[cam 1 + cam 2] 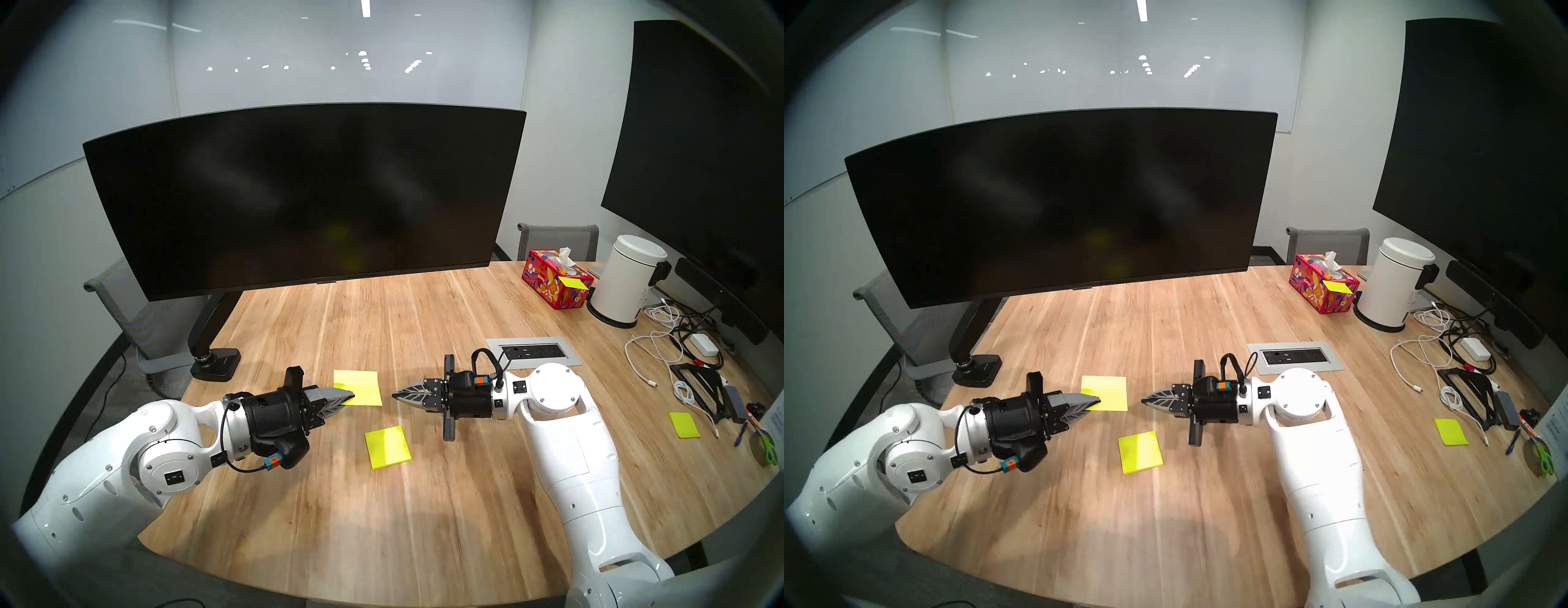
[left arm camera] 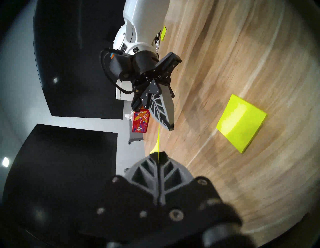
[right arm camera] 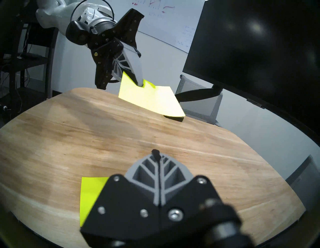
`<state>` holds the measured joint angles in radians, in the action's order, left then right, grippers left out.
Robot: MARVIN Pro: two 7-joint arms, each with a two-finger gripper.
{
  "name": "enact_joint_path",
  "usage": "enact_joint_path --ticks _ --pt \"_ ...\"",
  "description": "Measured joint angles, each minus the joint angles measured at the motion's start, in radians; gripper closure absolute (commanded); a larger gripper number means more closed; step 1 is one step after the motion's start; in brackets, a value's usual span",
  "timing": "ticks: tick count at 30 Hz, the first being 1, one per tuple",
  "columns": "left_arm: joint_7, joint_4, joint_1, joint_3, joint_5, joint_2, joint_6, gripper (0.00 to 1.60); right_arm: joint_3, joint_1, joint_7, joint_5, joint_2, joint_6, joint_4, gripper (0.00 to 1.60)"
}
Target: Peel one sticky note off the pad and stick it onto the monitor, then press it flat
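Monitor (image 1: 305, 199) dark and wide, raised on its jointed arm over the table's (image 1: 424, 509) far left edge.

Left gripper (image 1: 350, 398) clamped on one edge of the sticky note (image 1: 360, 386), sheet held clear above the wood near the table's middle, short of the screen, seen edge-on from the left wrist and spread nearly flat from the right. Right gripper (image 1: 395, 395) pinched shut on nothing, pointed at the note's free edge, just apart from it. Pad (image 1: 388, 446) lying flat on the wood nearer the front edge, below the gap between the two grippers, touched by neither. Second yellow-green square (image 1: 684, 425) set well apart near the table's right edge, beside a tangle of cables (image 1: 662, 356).
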<state>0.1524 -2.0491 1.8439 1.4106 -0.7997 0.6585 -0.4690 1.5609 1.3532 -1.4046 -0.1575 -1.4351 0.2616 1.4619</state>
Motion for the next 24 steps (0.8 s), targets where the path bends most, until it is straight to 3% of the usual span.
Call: enact_joint_path --ticks 12,24 --pt "-0.197 0.07 0.026 0.064 -0.253 0.102 -0.015 1.6 0.008 -0.009 -0.028 0.007 -0.006 0.0 -0.003 1.6" --pt "-0.385 0.131 -0.021 0.064 -0.331 0.24 -0.001 1.6 0.015 -0.008 -0.045 0.008 -0.016 0.019 -0.002 1.6"
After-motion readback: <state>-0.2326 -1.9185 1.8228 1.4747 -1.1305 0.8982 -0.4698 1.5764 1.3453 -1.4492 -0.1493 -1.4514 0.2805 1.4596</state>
